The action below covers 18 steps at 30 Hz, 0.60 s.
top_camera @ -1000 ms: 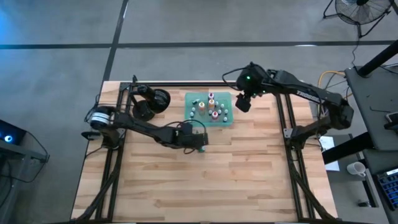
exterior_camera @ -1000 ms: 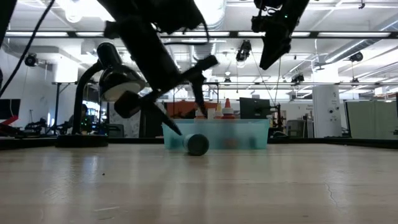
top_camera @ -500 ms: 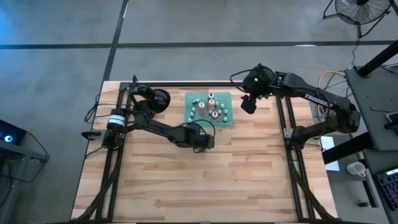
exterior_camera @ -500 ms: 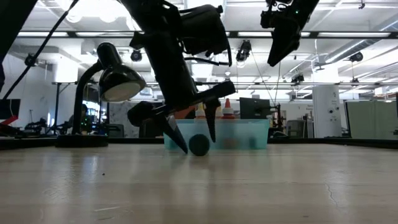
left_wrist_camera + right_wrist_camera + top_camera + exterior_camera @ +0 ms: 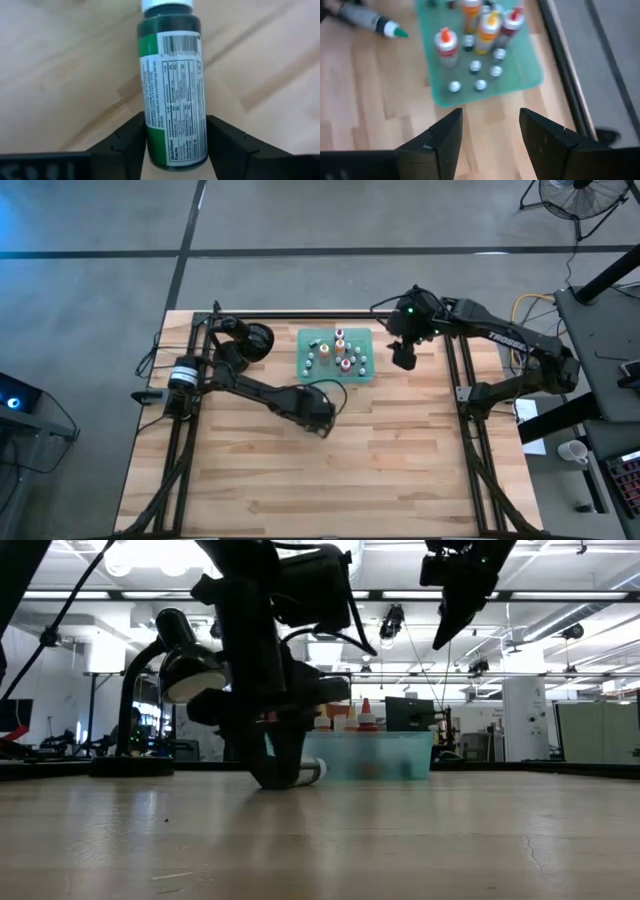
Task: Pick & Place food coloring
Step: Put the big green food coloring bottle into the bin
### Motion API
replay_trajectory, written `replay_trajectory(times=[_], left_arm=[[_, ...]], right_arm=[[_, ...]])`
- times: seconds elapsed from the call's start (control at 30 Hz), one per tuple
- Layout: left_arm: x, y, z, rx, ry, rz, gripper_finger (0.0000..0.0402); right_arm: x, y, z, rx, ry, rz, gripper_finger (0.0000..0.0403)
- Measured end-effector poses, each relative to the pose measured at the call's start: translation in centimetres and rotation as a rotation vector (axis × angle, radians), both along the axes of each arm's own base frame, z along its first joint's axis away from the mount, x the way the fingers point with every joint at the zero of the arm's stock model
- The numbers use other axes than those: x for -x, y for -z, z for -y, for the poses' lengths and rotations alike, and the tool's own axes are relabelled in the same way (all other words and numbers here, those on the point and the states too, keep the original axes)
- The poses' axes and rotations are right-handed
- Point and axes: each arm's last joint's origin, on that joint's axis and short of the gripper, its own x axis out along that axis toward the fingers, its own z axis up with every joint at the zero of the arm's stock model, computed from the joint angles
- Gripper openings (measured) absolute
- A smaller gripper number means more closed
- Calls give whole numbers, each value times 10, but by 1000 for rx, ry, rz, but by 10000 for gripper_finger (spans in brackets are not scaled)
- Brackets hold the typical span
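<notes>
- The left hand (image 5: 322, 420) is down low on the wooden tabletop (image 5: 400, 470), a little in front of the green tray (image 5: 362, 370), with its arm stretched out from the left side of the frame.
- In the left wrist view its two dark fingers (image 5: 127, 142) sit on either side of a green food coloring bottle (image 5: 172, 95), pressed up against the bottle's labelled body; I'd say it is holding the bottle, which lies on its side on the wood.
- From table height the bottle's pale tip (image 5: 312, 772) pokes out beside the left hand, right down at the tabletop surface.
- The bottle has a dark green body, a white label with a barcode, and a white collar at the far end.
- The right hand (image 5: 403, 356) hangs in the air just off the right edge of the tray, well apart from the left one, its fingers (image 5: 442, 145) spread apart with nothing between them.
- Its wrist view looks down on the tray, where several small bottles stand upright: one with an orange tip (image 5: 446, 46), an orange-yellow one (image 5: 486, 31), and one with a red tip (image 5: 511, 23).
- Small white round pieces (image 5: 480, 84) sit on the tray near those bottles.
- A black desk lamp (image 5: 252, 340) stands at the back left of the tabletop.
</notes>
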Motion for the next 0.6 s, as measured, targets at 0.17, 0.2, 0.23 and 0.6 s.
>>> replay_trajectory(times=[0.17,0.2,0.23,0.6], left_arm=[[4,0,14,-54,295,-63,141],[5,0,16,-60,324,-68,140],[5,0,17,-63,335,-71,140],[6,-25,16,-281,401,-24,138]], right_arm=[[0,10,-3,65,-197,-62,178],[0,12,-3,71,-214,-71,177],[0,14,-3,69,-218,-78,175],[-5,37,-14,-247,-420,112,154]])
